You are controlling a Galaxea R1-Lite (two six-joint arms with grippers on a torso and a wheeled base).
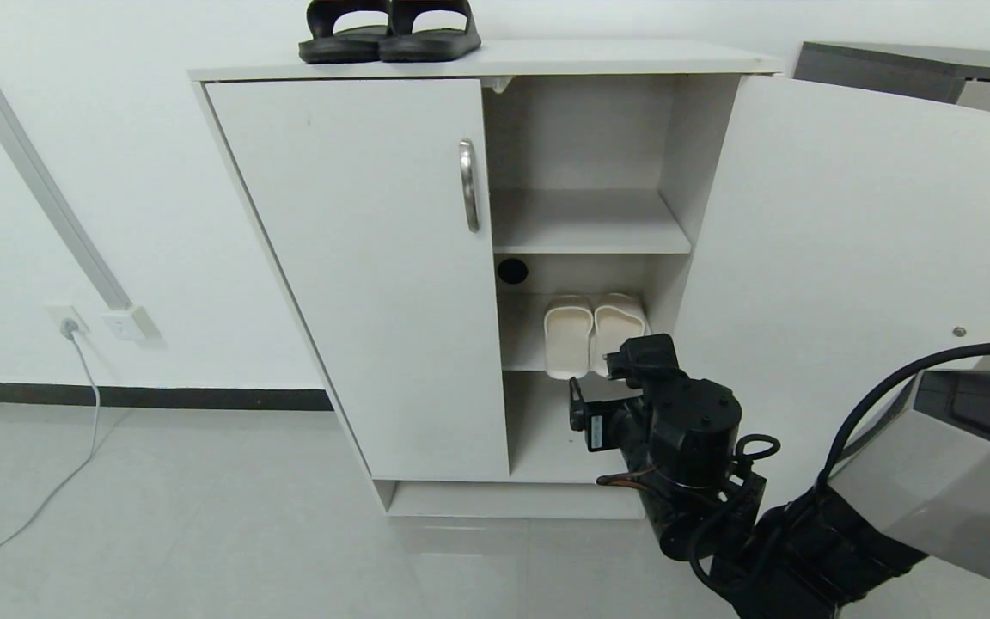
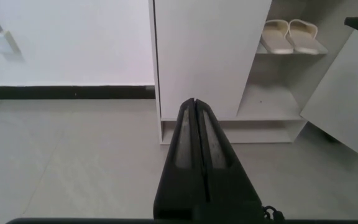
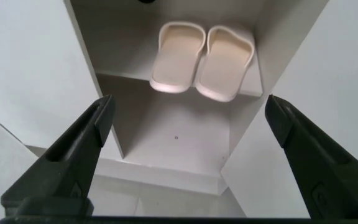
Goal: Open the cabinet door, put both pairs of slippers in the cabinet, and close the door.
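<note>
A white cabinet [image 1: 357, 258] stands against the wall with its left door shut and its right door [image 1: 856, 258] swung wide open. A black pair of slippers [image 1: 390, 34] rests on the cabinet top. A cream pair of slippers [image 1: 594, 331] [image 3: 202, 59] [image 2: 293, 36] lies side by side on the middle shelf inside. My right gripper [image 1: 637, 357] [image 3: 190, 106] is open and holds nothing, just in front of the bottom compartment and below the cream pair. My left gripper [image 2: 194, 106] is shut and empty, low over the floor some way in front of the cabinet.
The upper shelf [image 1: 585, 223] is bare. A metal handle [image 1: 468, 185] sits on the shut left door. A wall socket with a grey cable [image 1: 70, 327] is at the left. A grey unit [image 1: 916, 73] stands behind the open door. Open tiled floor [image 1: 203, 516] lies at the front left.
</note>
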